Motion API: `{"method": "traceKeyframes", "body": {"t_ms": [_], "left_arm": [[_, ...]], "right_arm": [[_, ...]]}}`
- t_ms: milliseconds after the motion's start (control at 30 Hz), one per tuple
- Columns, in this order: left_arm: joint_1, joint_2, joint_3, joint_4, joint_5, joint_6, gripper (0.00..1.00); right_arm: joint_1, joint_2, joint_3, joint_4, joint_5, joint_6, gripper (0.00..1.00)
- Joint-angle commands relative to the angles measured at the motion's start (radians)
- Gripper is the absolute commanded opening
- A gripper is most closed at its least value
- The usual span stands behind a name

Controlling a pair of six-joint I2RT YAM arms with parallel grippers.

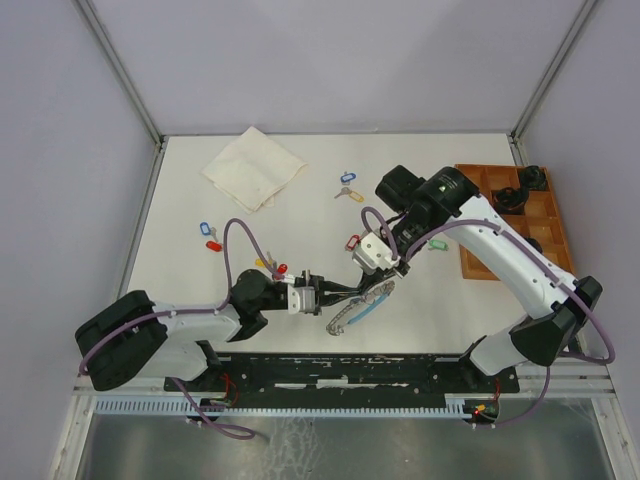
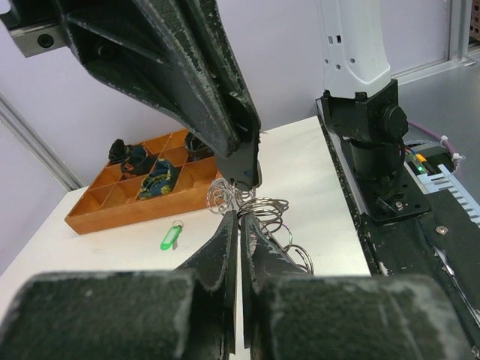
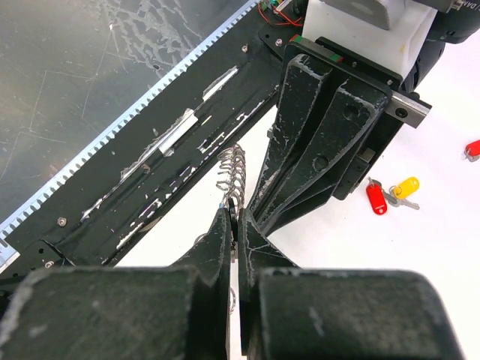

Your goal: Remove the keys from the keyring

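Note:
The keyring (image 1: 358,312), a silvery chain loop with a light-blue band, hangs high above the table between both grippers. My left gripper (image 1: 345,294) reaches in from the left, shut on its silver rings (image 2: 274,206). My right gripper (image 1: 390,282) comes down from above and is shut on the chain's upper end (image 3: 234,166). Loose tagged keys lie around: a red and yellow pair (image 3: 390,195), a green one (image 2: 170,238), a blue and red pair (image 1: 208,235), a blue and yellow pair (image 1: 347,188) and a single red one (image 1: 352,241). No keys are seen on the loop.
An orange wooden compartment tray (image 1: 480,255) with dark items stands at the right edge. A white folded cloth (image 1: 253,167) lies at the back left. The black base rail (image 1: 350,370) runs along the near edge, well below the keyring.

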Motion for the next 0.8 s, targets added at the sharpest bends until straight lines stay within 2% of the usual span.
{"method": "traceKeyframes", "body": {"t_ms": [0,400,767], "left_arm": [[0.001,-0.028,-0.008,0.049,-0.034,-0.069,0.03],[0.003,-0.021,-0.024,0.117,-0.213,-0.340,0.03],[0.003,-0.015,-0.066,0.233,-0.299,-0.521,0.03]], "right_arm": [[0.001,-0.055,-0.006,-0.152,-0.044,-0.022,0.01],[0.001,-0.088,-0.095,-0.154,-0.062,-0.086,0.01],[0.000,-0.106,-0.126,-0.113,-0.017,-0.054,0.01]]}}
